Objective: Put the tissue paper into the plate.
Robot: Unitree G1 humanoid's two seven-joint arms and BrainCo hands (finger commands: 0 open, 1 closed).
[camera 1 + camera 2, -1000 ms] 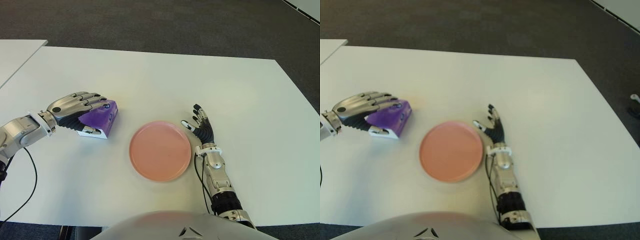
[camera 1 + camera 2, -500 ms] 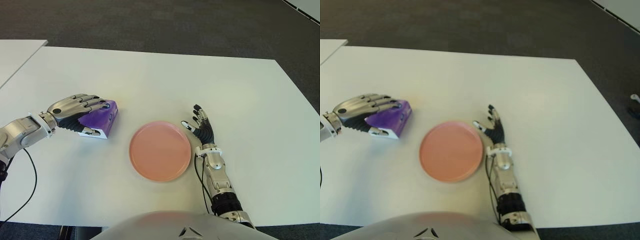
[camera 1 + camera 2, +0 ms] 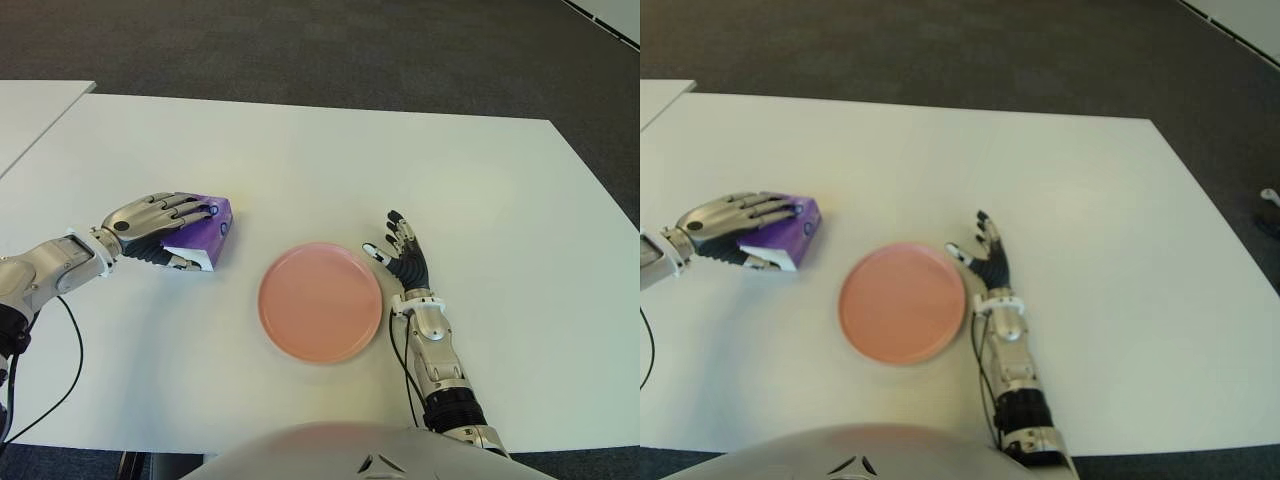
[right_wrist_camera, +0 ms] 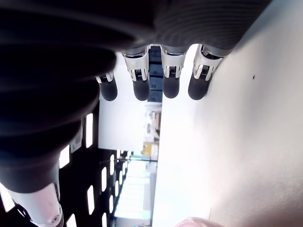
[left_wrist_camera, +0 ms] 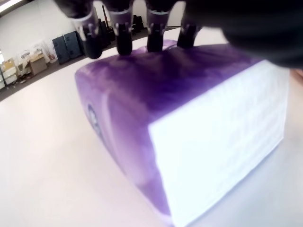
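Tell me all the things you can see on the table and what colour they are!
tissue pack: one, purple with a white end, on the table to the left of the plate, under the left hand's fingers.
plate: one, pink, holding nothing, near the middle of the table's front half.
table: one, white, under everything.
floor: dark grey carpet, beyond the table.
left hand: one, silver and black, open over the tissue pack.
right hand: one, black and silver, fingers spread, just right of the plate.
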